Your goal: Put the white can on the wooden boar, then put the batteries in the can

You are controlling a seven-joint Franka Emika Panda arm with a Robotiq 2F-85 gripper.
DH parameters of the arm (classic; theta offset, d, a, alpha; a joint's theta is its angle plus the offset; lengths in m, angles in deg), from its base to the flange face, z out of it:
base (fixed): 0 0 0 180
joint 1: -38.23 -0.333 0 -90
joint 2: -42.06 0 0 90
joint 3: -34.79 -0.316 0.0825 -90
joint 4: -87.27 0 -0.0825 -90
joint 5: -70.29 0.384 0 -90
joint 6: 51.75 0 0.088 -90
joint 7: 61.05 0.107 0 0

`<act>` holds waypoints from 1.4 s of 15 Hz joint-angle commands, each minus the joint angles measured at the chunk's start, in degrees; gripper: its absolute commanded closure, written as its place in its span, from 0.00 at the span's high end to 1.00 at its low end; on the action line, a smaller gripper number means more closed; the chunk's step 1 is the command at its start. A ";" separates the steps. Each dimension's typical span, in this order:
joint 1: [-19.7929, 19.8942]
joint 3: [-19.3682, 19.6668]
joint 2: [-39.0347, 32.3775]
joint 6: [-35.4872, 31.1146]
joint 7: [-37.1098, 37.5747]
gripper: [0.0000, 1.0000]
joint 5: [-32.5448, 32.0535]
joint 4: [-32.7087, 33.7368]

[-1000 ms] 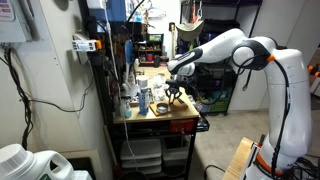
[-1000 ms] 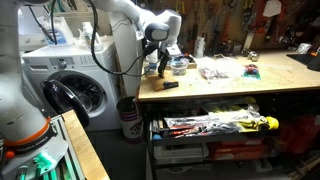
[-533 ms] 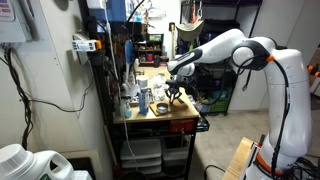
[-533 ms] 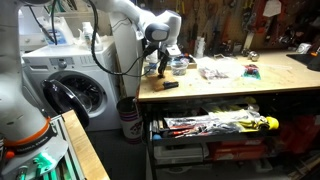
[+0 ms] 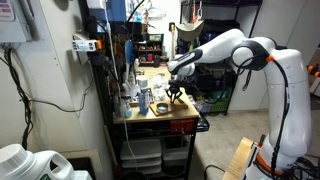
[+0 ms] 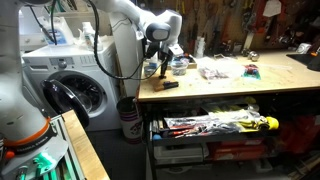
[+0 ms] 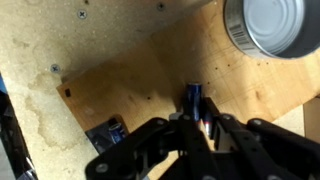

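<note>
The Robotiq gripper (image 7: 200,125) of a Panda arm (image 5: 240,50) hangs low over a cluttered workbench (image 6: 240,88), its two fingers drawn together on a blue battery (image 7: 195,98). The battery's end pokes out toward 12 o'clock from the fingertips in the wrist view. The pads' contact with the cell is partly hidden, but the jaws look clenched on it rather than released.

The white can (image 7: 275,25) stands upright with its open mouth facing the camera, at about 1 o'clock from the gripper. It rests on the wooden board (image 7: 130,90), a plywood sheet lying flat on the bench. With the can apparently already set down on the board, the work in hand looks like the second half of the job, which is loading the batteries.

A second battery (image 7: 108,133) sits in a black holder on the board at roughly 8 o'clock from the fingertips, partly under the left finger's shadow and apart from the can. It appears to be waiting its turn.

In both exterior views the gripper (image 5: 175,92) (image 6: 163,68) points straight down near the bench's end. That pose suits a pinch across the cell's narrow body and a clean vertical release. The next move likely calls for letting the cell go about here, over the board rather than the can.
</note>
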 commanded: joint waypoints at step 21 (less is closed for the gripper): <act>2.52 0.28 -1.16 2.65 -18.33 0.15 -5.02 2.70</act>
